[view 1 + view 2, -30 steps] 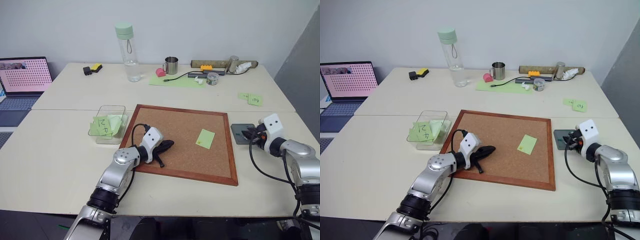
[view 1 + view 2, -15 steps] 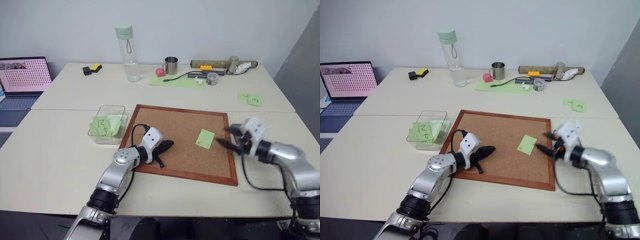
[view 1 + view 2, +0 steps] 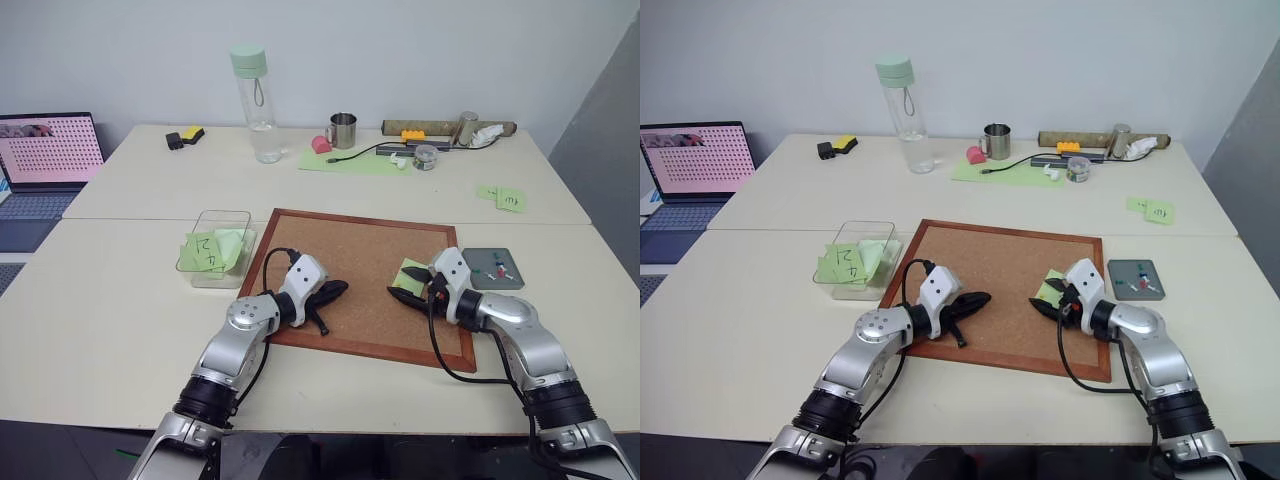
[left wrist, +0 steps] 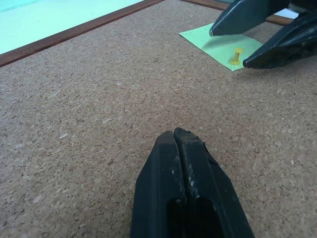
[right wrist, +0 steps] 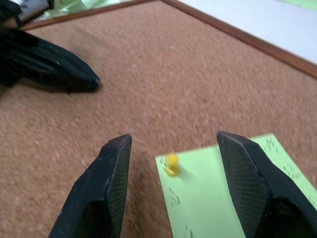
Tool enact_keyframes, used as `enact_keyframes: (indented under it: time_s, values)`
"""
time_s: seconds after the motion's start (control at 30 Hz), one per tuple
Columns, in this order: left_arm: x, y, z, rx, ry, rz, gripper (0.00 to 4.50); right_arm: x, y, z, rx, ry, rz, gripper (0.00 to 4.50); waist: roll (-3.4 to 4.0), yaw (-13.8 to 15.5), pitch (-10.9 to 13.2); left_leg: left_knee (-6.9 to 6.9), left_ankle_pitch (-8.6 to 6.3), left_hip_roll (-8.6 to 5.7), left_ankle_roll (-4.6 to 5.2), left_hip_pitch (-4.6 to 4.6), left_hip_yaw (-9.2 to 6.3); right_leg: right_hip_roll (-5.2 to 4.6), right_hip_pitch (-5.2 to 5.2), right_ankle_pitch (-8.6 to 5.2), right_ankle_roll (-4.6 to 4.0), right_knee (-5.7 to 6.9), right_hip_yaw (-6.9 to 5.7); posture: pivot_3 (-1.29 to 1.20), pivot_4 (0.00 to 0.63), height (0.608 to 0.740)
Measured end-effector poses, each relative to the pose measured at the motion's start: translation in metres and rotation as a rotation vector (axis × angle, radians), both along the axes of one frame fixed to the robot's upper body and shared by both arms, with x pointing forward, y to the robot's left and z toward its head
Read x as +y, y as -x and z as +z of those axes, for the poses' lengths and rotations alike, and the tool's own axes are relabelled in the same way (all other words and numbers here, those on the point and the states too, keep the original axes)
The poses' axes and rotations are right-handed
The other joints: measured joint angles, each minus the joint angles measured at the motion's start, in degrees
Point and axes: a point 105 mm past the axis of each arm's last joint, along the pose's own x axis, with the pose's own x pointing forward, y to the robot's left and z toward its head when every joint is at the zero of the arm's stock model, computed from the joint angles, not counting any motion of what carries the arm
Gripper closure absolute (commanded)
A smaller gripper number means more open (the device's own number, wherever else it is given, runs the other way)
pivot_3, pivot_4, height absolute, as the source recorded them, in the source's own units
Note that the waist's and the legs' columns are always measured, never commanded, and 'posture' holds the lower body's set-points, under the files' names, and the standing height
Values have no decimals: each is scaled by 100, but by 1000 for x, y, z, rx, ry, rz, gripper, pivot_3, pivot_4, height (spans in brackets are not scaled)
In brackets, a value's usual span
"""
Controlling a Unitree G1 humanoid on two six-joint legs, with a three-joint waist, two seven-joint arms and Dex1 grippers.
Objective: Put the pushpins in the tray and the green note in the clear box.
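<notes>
Pushpin (image 5: 172,163) — between spread right fingers (image 5: 113,163), untouched.

Between our right gripper's (image 5: 173,141) black fingers (image 5: 111,163) we see a yellow pushpin (image 5: 172,163) on the marked light green note (image 5: 218,193). Under both lies speckled brown cork with a reddish wood frame (image 3: 370,352); beside the gripper, the tray (image 3: 493,268) is dark grey.

The right gripper (image 3: 412,288) covers part of the green note (image 3: 410,270) in the head views. The pins in the tray (image 3: 493,268) are too small to count. Notes in the clear box (image 3: 216,246) overlap, their number unclear. The laptop (image 3: 45,160) is cut off at the edge.
</notes>
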Motion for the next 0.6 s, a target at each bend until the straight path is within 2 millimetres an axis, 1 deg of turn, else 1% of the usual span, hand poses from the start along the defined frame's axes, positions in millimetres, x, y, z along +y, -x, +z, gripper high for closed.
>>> enact_keyframes:
  time_s: [0.07, 0.1, 0.3, 0.33, 0.4, 0.6]
  values:
    - [0, 0, 0, 0, 0, 1, 4500, 0, 0, -1, -2, -3, 1, 2577, 0, -1, 0, 0, 0, 0, 0, 0, 1, 0, 0, 0, 0, 0, 0, 0, 150, 740]
    - [0, 0, 0, -1, 0, 2, 4500, 1, 0, -1, -1, -9, 2, 2708, 0, -2, 0, 0, 0, 0, 0, 0, 1, 0, 0, 0, 0, 0, 0, 0, 150, 740]
    - [0, 0, 0, 0, 0, 2, 4500, 4, 2, -3, 9, -37, 5, 3914, 0, -2, 0, 0, 0, 0, 0, 0, 0, 0, 0, 0, 0, -1, 0, 0, 150, 740]
    - [0, 0, 0, 0, 0, 2, 4500, 4, 2, -3, 8, -38, 5, 4189, 0, -2, 0, 0, 0, 0, 0, 0, 0, 0, 0, 0, 0, -1, 0, 0, 150, 740]
    - [0, 0, 0, 0, 0, 2, 4500, 3, 2, -3, 7, -37, 1, 4488, 0, -2, 0, -1, 0, 0, 0, 0, 0, 0, 0, 0, 0, -1, 0, 0, 150, 740]
    - [0, 0, 0, 1, 1, 2, 4500, 2, 2, -3, 7, -38, 0, 4488, 0, -1, 0, -1, 0, 0, 0, -1, 0, 0, 0, 0, 0, -2, 0, 0, 150, 740]
